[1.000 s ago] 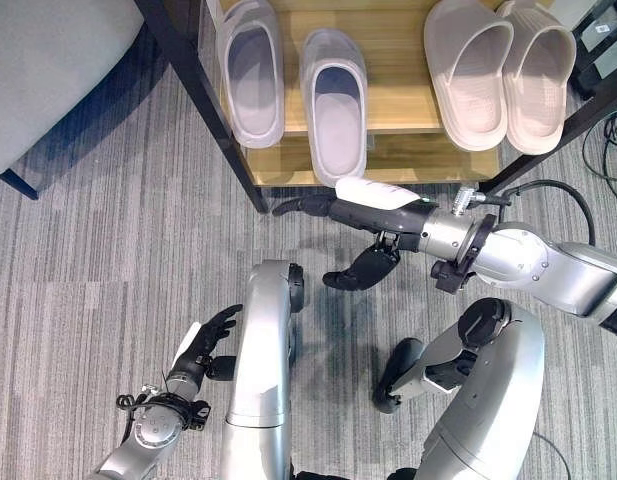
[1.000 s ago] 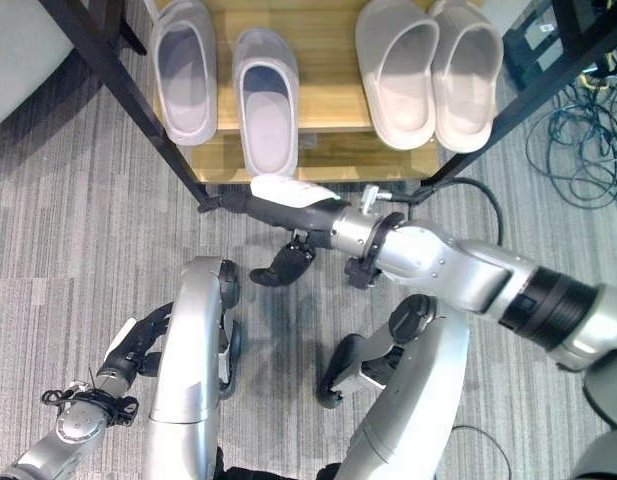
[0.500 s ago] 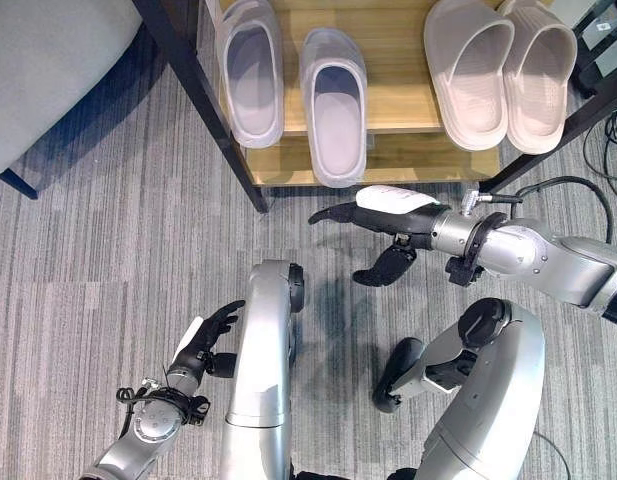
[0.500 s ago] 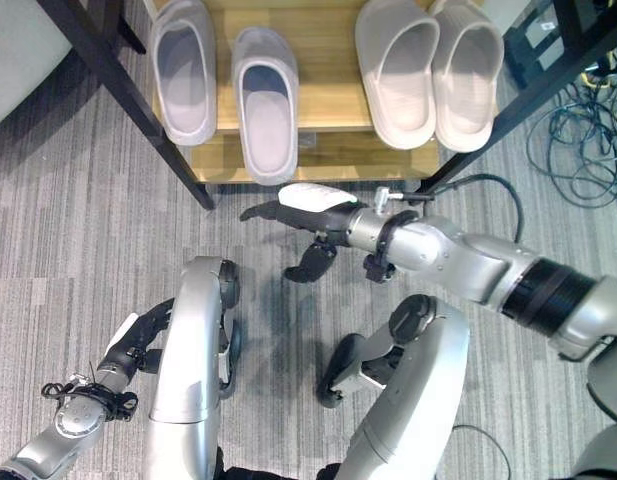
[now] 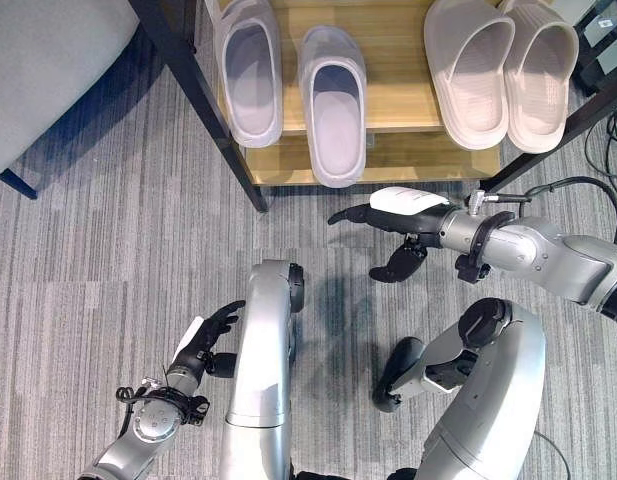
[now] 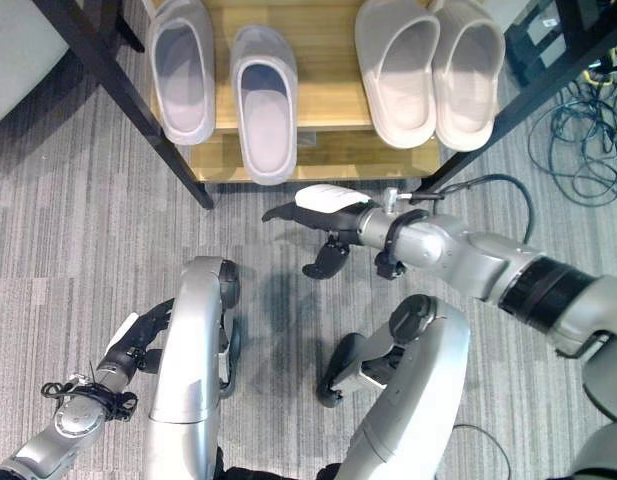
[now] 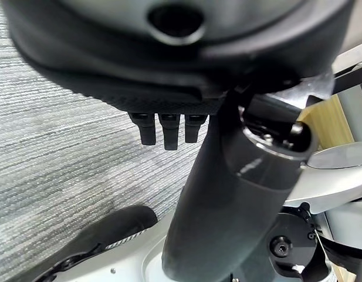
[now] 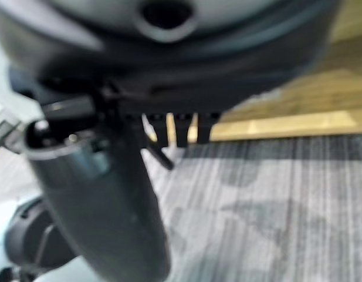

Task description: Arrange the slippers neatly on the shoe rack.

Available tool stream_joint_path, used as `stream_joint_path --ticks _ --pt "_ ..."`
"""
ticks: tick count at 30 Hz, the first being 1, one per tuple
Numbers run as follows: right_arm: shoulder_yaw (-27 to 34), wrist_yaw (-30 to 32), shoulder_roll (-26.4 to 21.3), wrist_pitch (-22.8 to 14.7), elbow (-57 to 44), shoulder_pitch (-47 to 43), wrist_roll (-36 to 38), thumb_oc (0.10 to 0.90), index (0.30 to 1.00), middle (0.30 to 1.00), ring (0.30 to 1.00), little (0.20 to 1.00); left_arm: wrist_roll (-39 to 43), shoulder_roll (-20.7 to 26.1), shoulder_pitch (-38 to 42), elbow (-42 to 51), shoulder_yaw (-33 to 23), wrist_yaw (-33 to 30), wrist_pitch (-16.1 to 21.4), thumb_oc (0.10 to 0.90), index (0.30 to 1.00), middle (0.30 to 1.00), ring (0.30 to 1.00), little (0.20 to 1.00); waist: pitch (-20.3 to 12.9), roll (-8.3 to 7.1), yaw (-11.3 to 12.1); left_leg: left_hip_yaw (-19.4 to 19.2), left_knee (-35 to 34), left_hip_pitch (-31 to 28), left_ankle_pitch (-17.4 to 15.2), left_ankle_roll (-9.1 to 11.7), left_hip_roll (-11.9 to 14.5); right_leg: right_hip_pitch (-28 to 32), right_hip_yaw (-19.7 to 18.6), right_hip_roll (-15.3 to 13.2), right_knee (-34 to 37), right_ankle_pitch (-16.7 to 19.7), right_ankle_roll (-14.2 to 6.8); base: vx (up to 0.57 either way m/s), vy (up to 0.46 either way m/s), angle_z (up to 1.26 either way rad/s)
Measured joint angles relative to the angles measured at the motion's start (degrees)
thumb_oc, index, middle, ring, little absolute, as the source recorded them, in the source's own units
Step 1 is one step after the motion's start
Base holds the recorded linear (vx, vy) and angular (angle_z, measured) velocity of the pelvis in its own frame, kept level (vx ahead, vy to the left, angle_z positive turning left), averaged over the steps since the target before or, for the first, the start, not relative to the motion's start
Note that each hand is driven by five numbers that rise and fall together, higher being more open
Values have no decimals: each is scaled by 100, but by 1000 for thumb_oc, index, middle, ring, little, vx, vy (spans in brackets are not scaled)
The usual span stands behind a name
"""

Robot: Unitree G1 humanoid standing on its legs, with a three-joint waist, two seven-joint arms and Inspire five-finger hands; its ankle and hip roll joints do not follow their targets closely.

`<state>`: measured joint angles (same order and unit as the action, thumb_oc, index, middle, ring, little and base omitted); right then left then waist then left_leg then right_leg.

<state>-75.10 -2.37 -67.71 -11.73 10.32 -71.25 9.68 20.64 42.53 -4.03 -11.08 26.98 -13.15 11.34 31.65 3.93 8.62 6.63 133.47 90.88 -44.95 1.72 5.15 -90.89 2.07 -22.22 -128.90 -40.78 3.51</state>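
Four slippers are seen on the shoe rack (image 5: pixel 388 160): a grey pair (image 5: pixel 250 70) (image 5: pixel 332 100) at the left and a beige pair (image 5: pixel 472 70) (image 5: pixel 542 75) at the right, toes inward. The inner grey slipper is set nearer the front edge than its mate, so the pair is not quite level. The right hand (image 5: pixel 398 212) is held over the carpet (image 5: pixel 88 270) just before the rack, fingers (image 5: pixel 348 214) straight, holding nothing. The left hand (image 5: pixel 203 345) hangs low, fingers relaxed, empty. The task is judged nearly done; only that small levelling may remain.
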Motion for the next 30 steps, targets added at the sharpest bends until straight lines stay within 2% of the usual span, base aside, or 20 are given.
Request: stream_joint_path --ticks 9,11,18,20,26,30 --pt "1194 627 468 118 555 732 -216 800 900 900 900 900 13 -7 -34 -12 3 -20 7 800 900 900 900 900 1 -2 2 -9 -19 -12 5 -11 2 -5 -2 1 2 3 6 0 0 0" --pt "1635 834 831 165 845 1076 -216 800 900 900 900 900 14 -11 -48 -29 5 -30 7 800 900 900 900 900 1 -2 -7 -18 -19 -28 3 -6 9 0 -10 1 2 6 19 0 0 0" --pt "1745 1029 1100 289 1043 1215 -232 800 900 900 900 900 23 -28 -103 -31 -3 -124 8 800 900 900 900 900 2 0 0 -32 -26 -32 0 0 16 -25 -21 4 -1 13 34 0 0 0" --pt "1947 1111 1299 330 1250 1282 -286 800 900 900 900 900 37 -42 -134 -30 -7 -131 8 800 900 900 900 900 2 0 2 -46 -28 -41 0 0 28 -32 -34 5 -2 22 51 0 0 0" --pt "1855 1061 1210 379 1146 1257 -271 800 900 900 900 900 61 -55 -301 -34 0 -122 7 800 900 900 900 900 2 0 32 -69 -30 -39 0 0 44 -66 -57 8 -12 24 56 0 0 0" --pt "1444 749 1005 362 905 1106 -256 800 900 900 900 900 58 -54 -291 -21 -3 -118 7 800 900 900 900 900 2 0 32 -69 -27 -41 0 0 44 -61 -57 8 -12 24 56 0 0 0"
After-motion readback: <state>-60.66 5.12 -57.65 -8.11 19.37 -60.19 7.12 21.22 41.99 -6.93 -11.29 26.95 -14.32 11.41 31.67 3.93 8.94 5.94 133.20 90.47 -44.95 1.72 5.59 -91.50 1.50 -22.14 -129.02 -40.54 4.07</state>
